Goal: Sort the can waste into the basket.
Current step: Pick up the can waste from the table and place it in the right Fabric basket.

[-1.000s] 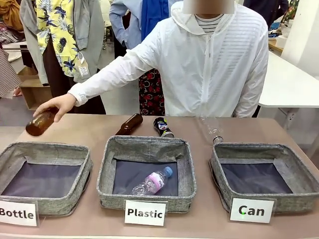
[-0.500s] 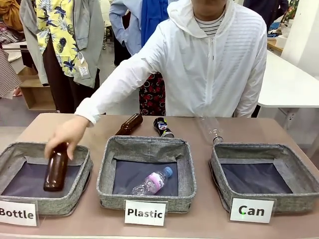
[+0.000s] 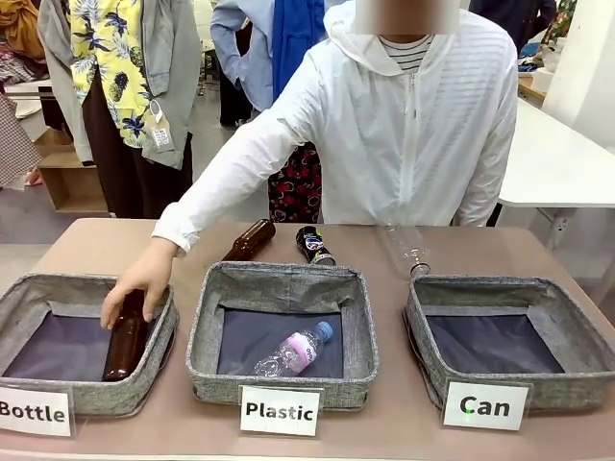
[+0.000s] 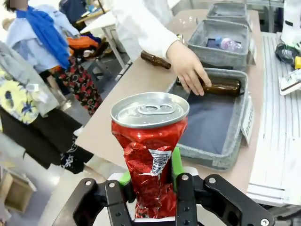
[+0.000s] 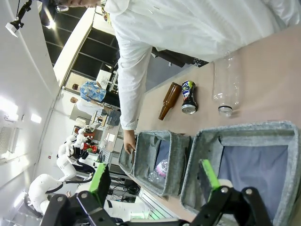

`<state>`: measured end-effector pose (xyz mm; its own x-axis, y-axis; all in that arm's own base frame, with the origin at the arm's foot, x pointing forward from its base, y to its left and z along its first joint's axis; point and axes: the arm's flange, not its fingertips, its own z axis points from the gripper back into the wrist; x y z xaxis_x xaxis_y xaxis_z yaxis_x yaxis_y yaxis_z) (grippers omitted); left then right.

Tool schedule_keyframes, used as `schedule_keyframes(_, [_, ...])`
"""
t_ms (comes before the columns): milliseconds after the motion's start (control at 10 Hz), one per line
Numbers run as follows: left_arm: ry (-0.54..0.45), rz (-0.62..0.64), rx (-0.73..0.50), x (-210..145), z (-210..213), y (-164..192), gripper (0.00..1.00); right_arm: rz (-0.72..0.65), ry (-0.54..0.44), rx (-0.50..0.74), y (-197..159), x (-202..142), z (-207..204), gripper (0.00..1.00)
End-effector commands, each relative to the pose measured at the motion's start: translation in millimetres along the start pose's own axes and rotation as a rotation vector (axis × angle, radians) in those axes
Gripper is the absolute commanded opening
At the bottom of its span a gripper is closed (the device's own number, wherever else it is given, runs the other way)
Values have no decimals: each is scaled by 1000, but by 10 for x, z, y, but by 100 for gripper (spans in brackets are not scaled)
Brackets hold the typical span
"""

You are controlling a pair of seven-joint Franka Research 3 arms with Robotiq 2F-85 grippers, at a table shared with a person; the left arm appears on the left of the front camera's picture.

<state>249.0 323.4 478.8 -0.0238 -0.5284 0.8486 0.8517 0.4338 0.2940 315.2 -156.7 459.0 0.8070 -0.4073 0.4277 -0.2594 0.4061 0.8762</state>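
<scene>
Front view, Can basket (image 3: 567, 389): at the right end of a row of three grey baskets on the table (image 3: 404, 437), with its dark lining showing and a white "Can" label in front.
Front view, black can (image 3: 312, 245): lies on its side on the table behind the Plastic basket (image 3: 288, 279), between a loose brown bottle (image 3: 250, 240) and a clear bottle (image 3: 405, 248). It is well apart from the Can basket.
Front view, Plastic basket: a pink-labelled bottle (image 3: 293, 351) lies inside.
Front view, person's hand (image 3: 139, 288): rests on a second brown bottle (image 3: 125, 338), which leans against the right wall of the Bottle basket (image 3: 77, 284).
Left wrist view, left gripper (image 4: 150, 175): clamped on the red can (image 4: 149, 136), with the green pads pressed against its crumpled sides.
Left wrist view, red can: upright between the fingers, its silver top and pull tab toward the camera (the body is badly crushed). The Bottle basket (image 4: 207, 159) lies beyond it, and the person's hand (image 4: 188, 70) is on the bottle there.
Right wrist view, right gripper (image 5: 154, 178): fingers spread wide apart, with a green pad on each.
Right wrist view, Can basket (image 5: 249, 128): just beyond the fingers, with the Plastic basket (image 5: 176, 155) beside it.
Right wrist view, black can (image 5: 189, 96): on the table past the baskets, beside the loose brown bottle.
</scene>
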Motion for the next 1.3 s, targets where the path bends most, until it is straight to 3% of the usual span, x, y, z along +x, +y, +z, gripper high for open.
schedule_keyframes(0, [19, -80, -38, 276, -24, 54, 26, 27, -24, 22, -6, 19, -16, 100])
schedule_keyframes(300, [96, -189, -154, 934, -385, 51, 26, 27, -24, 22, -6, 19, -16, 100])
schedule_keyframes(600, [189, -402, -345, 1873, -1079, -191, 26, 27, -24, 22, -6, 19, -16, 100])
schedule_keyframes(900, [346, -604, -471, 2797, -2245, -734, 26, 27, -24, 22, -6, 19, -16, 100])
schedule_keyframes(1000, [339, -654, -542, 3101, -2696, -946, 26, 27, -24, 22, -6, 19, -16, 100])
schedule_keyframes(1100, [279, -523, -594, 3464, -3170, -1206, 26, 27, -24, 22, -6, 19, -16, 100])
schedule_keyframes(1200, [307, -417, -602, 3742, -3636, -1482, 26, 27, -24, 22, -6, 19, -16, 100])
